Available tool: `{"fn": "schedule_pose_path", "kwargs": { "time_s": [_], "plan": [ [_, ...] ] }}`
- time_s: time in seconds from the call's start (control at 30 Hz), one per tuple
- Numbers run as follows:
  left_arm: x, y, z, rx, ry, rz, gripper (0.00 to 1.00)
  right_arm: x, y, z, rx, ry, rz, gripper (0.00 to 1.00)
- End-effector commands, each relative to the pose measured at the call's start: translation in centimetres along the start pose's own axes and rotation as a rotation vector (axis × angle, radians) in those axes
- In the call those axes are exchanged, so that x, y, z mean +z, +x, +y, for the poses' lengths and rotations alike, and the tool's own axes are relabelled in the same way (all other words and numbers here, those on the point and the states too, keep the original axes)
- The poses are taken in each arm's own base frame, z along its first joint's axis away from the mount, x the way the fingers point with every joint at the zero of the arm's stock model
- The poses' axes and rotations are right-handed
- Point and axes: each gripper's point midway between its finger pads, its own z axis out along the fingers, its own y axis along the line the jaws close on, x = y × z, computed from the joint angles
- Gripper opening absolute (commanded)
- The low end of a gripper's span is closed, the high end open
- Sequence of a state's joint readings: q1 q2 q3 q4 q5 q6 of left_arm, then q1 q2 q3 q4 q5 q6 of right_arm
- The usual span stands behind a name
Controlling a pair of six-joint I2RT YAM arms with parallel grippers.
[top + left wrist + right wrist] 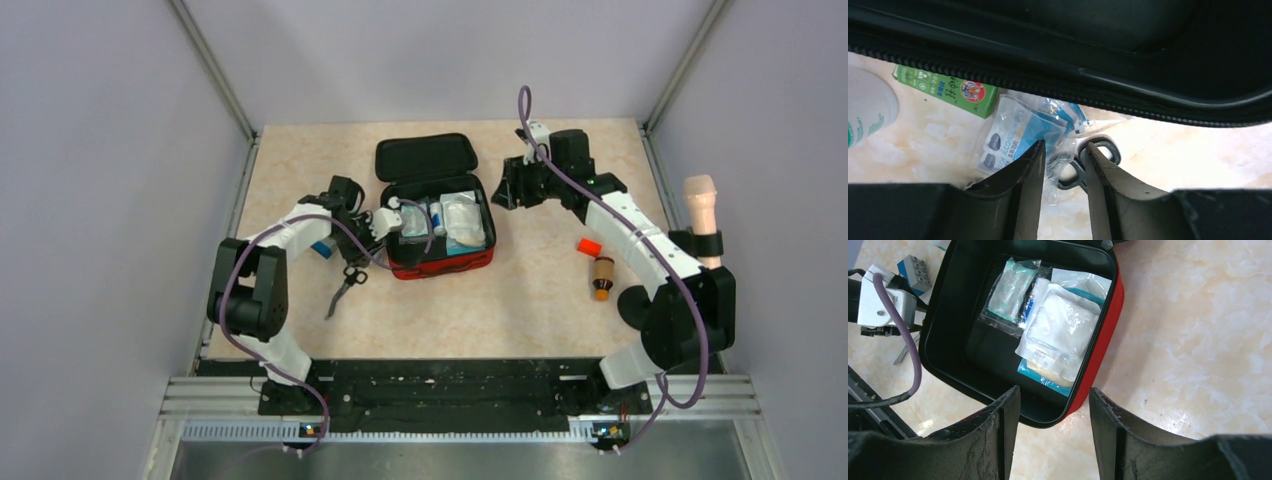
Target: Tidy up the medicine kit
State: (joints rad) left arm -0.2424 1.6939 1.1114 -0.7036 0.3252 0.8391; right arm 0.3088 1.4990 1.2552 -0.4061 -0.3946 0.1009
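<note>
The medicine kit [487, 252] lies open mid-table, a red case with black lining, its lid [427, 157] folded back. Several white and blue packets [1058, 330] lie inside it. My left gripper [385, 222] is at the kit's left edge; in the left wrist view it [1064, 147] is open, low over a clear packet of alcohol wipes [1013, 132], whose plastic edge lies between the fingers, with the kit's zip rim [1098, 80] above. My right gripper [510, 185] is to the right of the kit, open and empty [1054, 395], above the bare table.
Black scissors [345, 285] and a small blue box [322, 248] lie left of the kit. A green box [948, 90] and a white bottle [868, 107] lie by the wipes. An orange-red cap [589, 246] and a brown bottle [602, 277] lie to the right.
</note>
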Motion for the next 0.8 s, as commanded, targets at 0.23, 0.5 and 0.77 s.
{"fn": "schedule_pose_path", "kwargs": {
  "time_s": [0.23,0.5,0.77],
  "plan": [
    [0.0,0.3,2.6,0.056,-0.126,-0.013,0.01,-2.0,-1.7,0.3,-0.046,0.021,-0.069,0.53],
    [-4.0,-2.0,-0.3,0.021,-0.033,-0.132,0.00,-2.2,-1.3,0.2,-0.049,0.025,-0.066,0.53],
    [-8.1,-4.3,-1.5,-0.004,-0.091,-0.255,0.01,-1.7,-1.2,0.3,-0.041,0.013,-0.063,0.53]
  ]
}}
